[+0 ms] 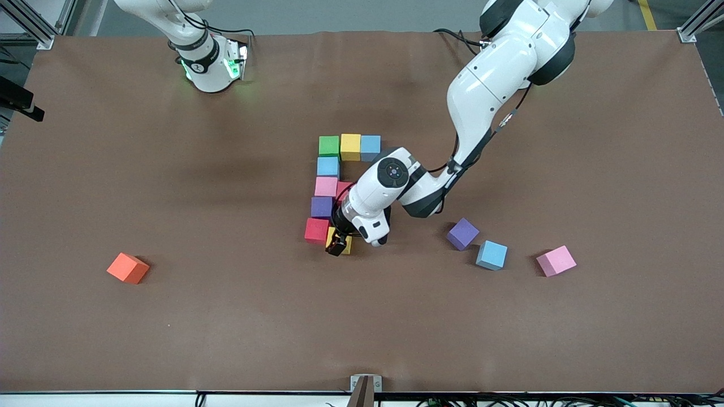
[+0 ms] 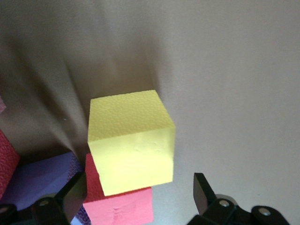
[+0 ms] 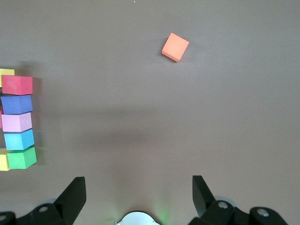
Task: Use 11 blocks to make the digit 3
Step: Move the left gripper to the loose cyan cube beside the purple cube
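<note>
**Mid-frame on the counter: nine cubes in the figure, the lowest bar short**

At the centre of the front view the digit 3 [image 1: 321, 207] is mostly built. Its top bar is complete with green [image 1: 328, 145], yellow [image 1: 350, 146] and light blue [image 1: 370, 147]. A light blue [image 1: 328, 167] joins it to a pink [image 1: 326, 186] and a red [image 1: 343, 188] half under the arm. A purple links down to a red [image 1: 316, 230] and a second yellow cube [image 2: 131, 140].

That makes nine cubes placed that I can count: two yellow, two red, two light blue, one green, one pink, one purple. Whether the middle bar has its third cube is hidden by the arm. The lowest bar shows only two, so I judge about one placement remains.

The left gripper [image 1: 337, 246] hangs low over that yellow cube, jaws wide on either side of it and not clamping. The right gripper [image 3: 138, 185] waits at the left edge of the frame, jaws wide and empty.

Four loose cubes lie on the counter [image 1: 226, 328], lower in the frame. A purple [image 1: 462, 233], a light blue [image 1: 491, 255] and a pink [image 1: 556, 260] lie toward the left arm's end. One orange cube [image 1: 128, 268] lies toward the right arm's end.
</note>
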`<control>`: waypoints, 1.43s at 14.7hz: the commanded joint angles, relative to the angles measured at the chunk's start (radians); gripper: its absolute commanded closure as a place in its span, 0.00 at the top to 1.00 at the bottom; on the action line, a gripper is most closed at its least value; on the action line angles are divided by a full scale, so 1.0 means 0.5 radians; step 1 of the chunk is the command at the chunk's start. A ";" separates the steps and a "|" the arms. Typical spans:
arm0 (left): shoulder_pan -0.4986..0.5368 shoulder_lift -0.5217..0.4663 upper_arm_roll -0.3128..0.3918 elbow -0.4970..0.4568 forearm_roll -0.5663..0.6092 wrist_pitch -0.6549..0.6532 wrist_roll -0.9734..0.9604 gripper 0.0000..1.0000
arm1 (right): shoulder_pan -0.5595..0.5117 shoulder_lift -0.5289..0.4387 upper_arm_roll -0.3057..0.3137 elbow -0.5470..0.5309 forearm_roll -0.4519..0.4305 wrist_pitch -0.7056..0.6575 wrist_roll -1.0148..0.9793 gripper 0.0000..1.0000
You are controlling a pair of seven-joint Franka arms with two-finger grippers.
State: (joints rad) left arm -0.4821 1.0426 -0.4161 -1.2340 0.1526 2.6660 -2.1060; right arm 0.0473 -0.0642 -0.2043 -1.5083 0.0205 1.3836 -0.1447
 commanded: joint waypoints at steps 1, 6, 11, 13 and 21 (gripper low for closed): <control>0.019 -0.121 -0.005 -0.075 -0.054 -0.070 -0.013 1.00 | -0.030 0.012 0.022 0.031 -0.023 -0.028 0.004 1.00; 0.083 -0.321 0.007 -0.075 -0.066 -0.340 -0.025 1.00 | -0.036 0.012 0.022 0.031 -0.026 -0.028 0.004 1.00; 0.393 -0.410 0.004 -0.075 0.060 -0.576 0.217 1.00 | -0.033 0.012 0.022 0.031 -0.026 -0.028 0.004 1.00; 0.464 -0.438 0.007 -0.075 0.060 -0.696 0.468 1.00 | -0.027 0.012 0.022 0.028 -0.026 -0.031 0.007 1.00; 0.844 -0.453 0.016 -0.075 0.330 -1.116 1.796 1.00 | -0.033 0.015 0.025 0.025 -0.026 -0.028 0.007 1.00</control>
State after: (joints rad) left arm -0.0922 0.8545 -0.4025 -1.2392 0.2814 2.1634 -1.3340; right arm 0.0469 -0.0635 -0.2041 -1.5083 0.0204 1.3817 -0.1447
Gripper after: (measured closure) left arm 0.000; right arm 0.000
